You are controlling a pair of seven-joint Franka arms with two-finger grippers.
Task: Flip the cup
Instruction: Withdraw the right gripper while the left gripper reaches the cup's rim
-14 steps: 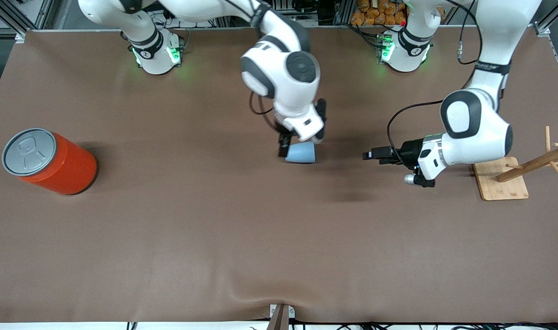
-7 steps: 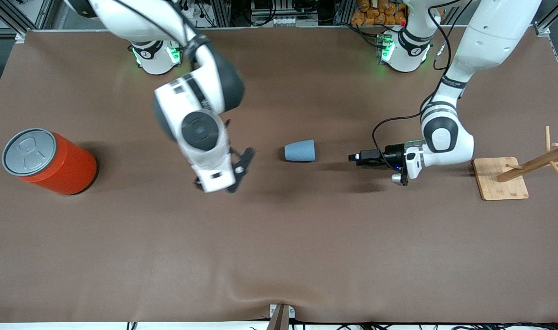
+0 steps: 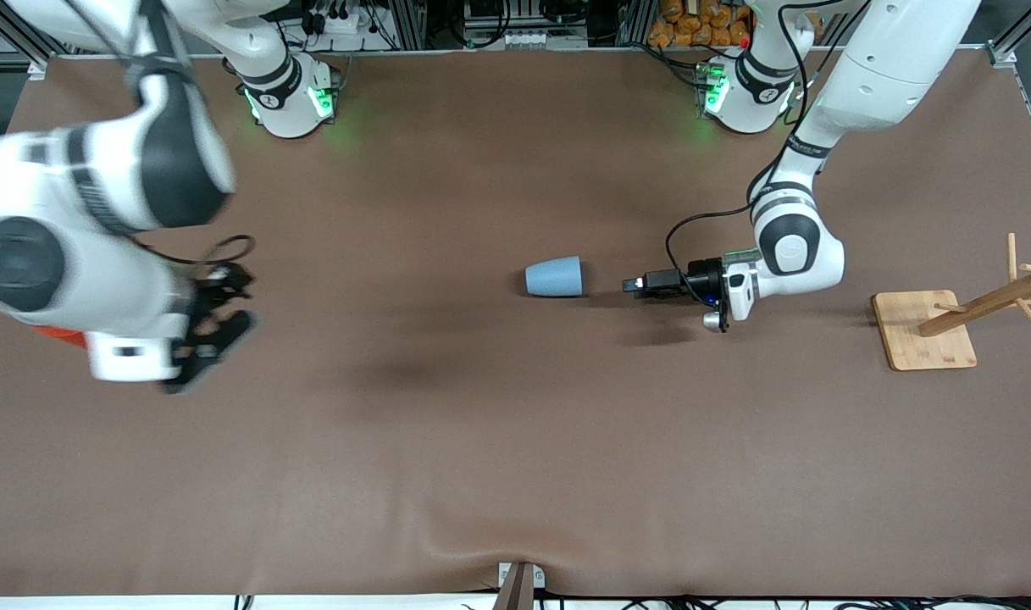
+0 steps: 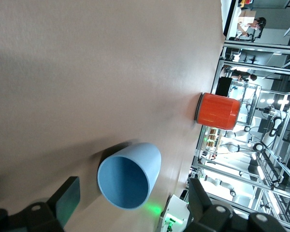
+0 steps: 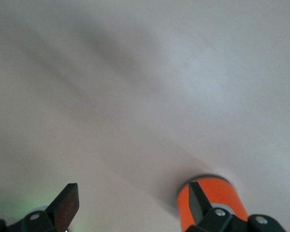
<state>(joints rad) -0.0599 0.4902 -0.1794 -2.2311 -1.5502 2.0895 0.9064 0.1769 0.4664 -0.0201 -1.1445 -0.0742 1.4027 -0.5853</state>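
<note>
1. The left gripper [image 3: 632,285] has closed in on the cup [image 3: 554,276], its fingers [image 4: 67,200] spread wide and empty, lined up with the cup's open mouth.
2. The cup lies on its side mid-surface [image 3: 515,440], untouched, so the flip is yet to come.
3. The right gripper [image 3: 218,326] has swung away, open and empty, over the orange can [image 4: 217,111].
4. A wooden rack [image 3: 947,326] stands well apart; nothing blocks the approach.
</note>
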